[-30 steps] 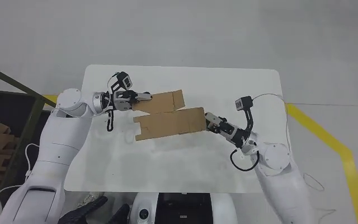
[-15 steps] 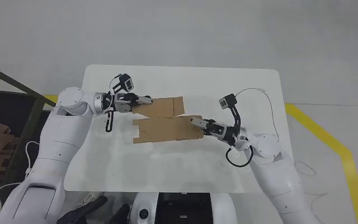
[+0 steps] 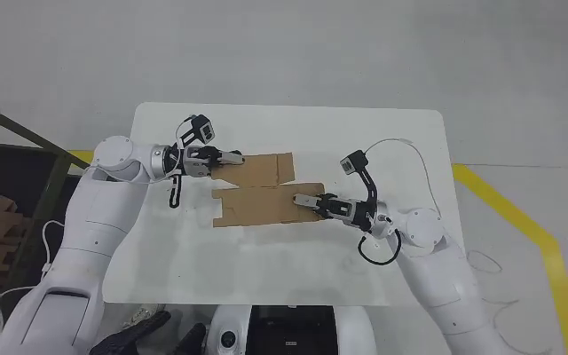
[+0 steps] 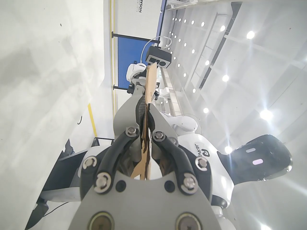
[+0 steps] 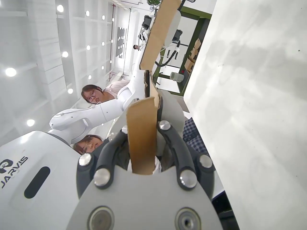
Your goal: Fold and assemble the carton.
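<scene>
A white table [image 3: 390,142] stands on pale grey floor [image 3: 284,44], with a yellow line [image 3: 506,208] at the frame's right, a dark green rack [image 3: 35,136] at its left, and round ceiling lights [image 4: 250,34] overhead.

Two lines of dark lettering [image 4: 140,2] with a small round logo, printed on the white wall [image 4: 127,20] of the hall behind the table — a maker's mark.
</scene>
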{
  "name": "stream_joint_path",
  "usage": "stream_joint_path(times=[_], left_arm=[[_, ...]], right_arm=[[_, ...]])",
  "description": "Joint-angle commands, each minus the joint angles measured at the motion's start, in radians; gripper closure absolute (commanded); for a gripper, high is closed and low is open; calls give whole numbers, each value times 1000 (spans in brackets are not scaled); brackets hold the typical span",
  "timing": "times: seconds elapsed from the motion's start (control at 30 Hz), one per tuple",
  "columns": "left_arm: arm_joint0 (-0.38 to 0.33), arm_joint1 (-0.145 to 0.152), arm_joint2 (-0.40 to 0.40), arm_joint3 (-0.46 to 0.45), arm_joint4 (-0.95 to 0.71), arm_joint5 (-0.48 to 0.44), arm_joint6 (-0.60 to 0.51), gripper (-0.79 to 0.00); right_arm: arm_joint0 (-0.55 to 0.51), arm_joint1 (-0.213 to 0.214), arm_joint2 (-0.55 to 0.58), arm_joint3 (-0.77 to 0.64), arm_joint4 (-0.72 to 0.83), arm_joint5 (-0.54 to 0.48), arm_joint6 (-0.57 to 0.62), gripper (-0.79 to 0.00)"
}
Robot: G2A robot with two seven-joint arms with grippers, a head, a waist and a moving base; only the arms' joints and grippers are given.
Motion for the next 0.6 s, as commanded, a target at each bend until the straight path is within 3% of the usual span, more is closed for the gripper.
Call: stream_joint_path(times=[0.0,0.03,0.07,0.1,0.13,0.17,0.57], left_arm=[[0,0,0,-2,-6,-4,1,0],[0,0,0,-2,-10,-5,2,-6],[1,-1,1,-2,-12,-6,2,-83],[1,-1,0,-3,-15,-10,4,-209],[2,-1,0,-2,-19,-15,7,-385],[3,-1,-1,-2,-22,-19,11,-785],[35,2,-56,-8,-112,-31,81,-785]], right_arm=[[3,0,-4,5,8,0,-4,0],[4,0,-6,8,11,0,-6,0],[6,0,-8,10,15,0,-9,0],[6,0,-10,12,21,-1,-13,0],[7,0,-12,12,26,-2,-16,0],[7,0,-13,12,32,-4,-18,0],[-27,9,0,-8,45,-3,-60,0]])
